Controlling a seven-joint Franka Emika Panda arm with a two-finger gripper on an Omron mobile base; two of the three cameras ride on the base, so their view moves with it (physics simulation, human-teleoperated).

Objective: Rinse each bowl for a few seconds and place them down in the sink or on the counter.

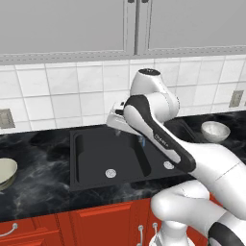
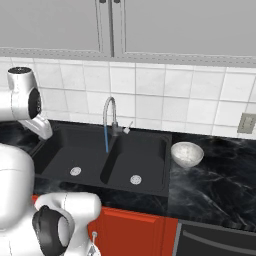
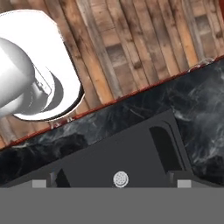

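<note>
the gripper (image 3: 112, 181) hung over the sink (image 3: 131, 153) with its jaws spread wide and nothing between them; its two finger tips (image 3: 39, 183) stood far apart at the bottom of the hand view, with a silver drain (image 3: 120, 178) between them below. in that view the basin ran up toward the red cabinet edge and the wooden floor (image 3: 131, 43) beyond.

the sink's long axis ran side to side along the counter (image 2: 215, 185), two basins with a drain each. the faucet (image 2: 109, 120) stood at the back, its curved neck arching forward, a thin blue stream falling from it.

the white-grey bowl (image 2: 187, 154) sat upright, mouth up, on the counter just right of the sink. the greenish-cream bowl (image 1: 6, 173) sat upright on the counter well left of it.

white wall tiles (image 2: 150, 95) and grey upper cabinets (image 2: 175, 25) rose behind.
</note>
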